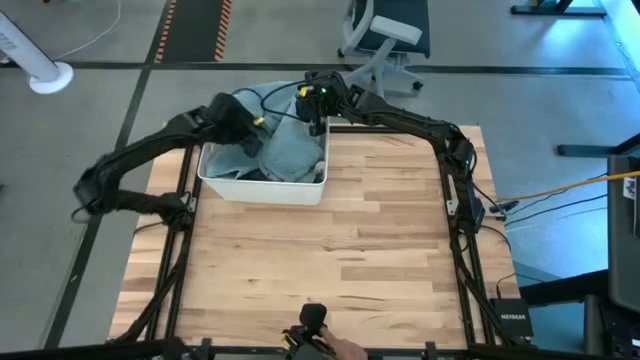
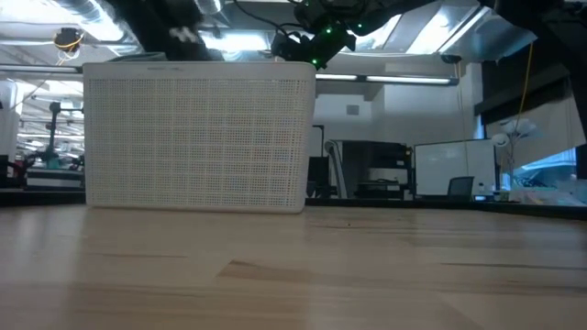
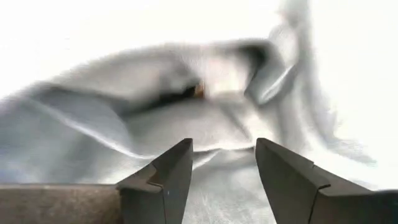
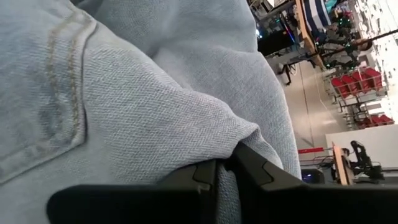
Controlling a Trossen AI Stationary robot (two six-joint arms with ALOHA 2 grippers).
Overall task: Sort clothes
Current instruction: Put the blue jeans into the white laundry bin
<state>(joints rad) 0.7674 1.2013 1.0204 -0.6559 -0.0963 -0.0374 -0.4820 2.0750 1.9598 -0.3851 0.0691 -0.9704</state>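
Note:
The white plastic bin (image 1: pixel 226 184) stands at the table's far edge, left of centre; it also shows in the low view (image 2: pixel 197 137). Light blue denim (image 1: pixel 290 150) is heaped in the bin, with a dark piece (image 1: pixel 262 174) showing under it at the near wall. My left gripper (image 1: pixel 250 140) is open inside the bin, its fingers standing over pale folded cloth (image 3: pixel 186 118). My right gripper (image 1: pixel 316 122) is at the bin's far right corner, shut on the denim (image 4: pixel 155 93). The other clothes are mostly hidden. My right gripper pinches a raised fold of the denim (image 4: pixel 225 186) between its two fingers (image 4: pixel 255 171). The rest of the denim bulges up around the fingers and lies on the heap in the bin. Whether my left gripper's fingertips touch the pale cloth, I cannot tell.
The bare wooden tabletop (image 1: pixel 320 260) spreads from the bin toward the near edge. An office chair (image 1: pixel 385 40) stands on the floor beyond the far edge. A small dark device (image 1: pixel 313 322) sits at the middle of the near edge.

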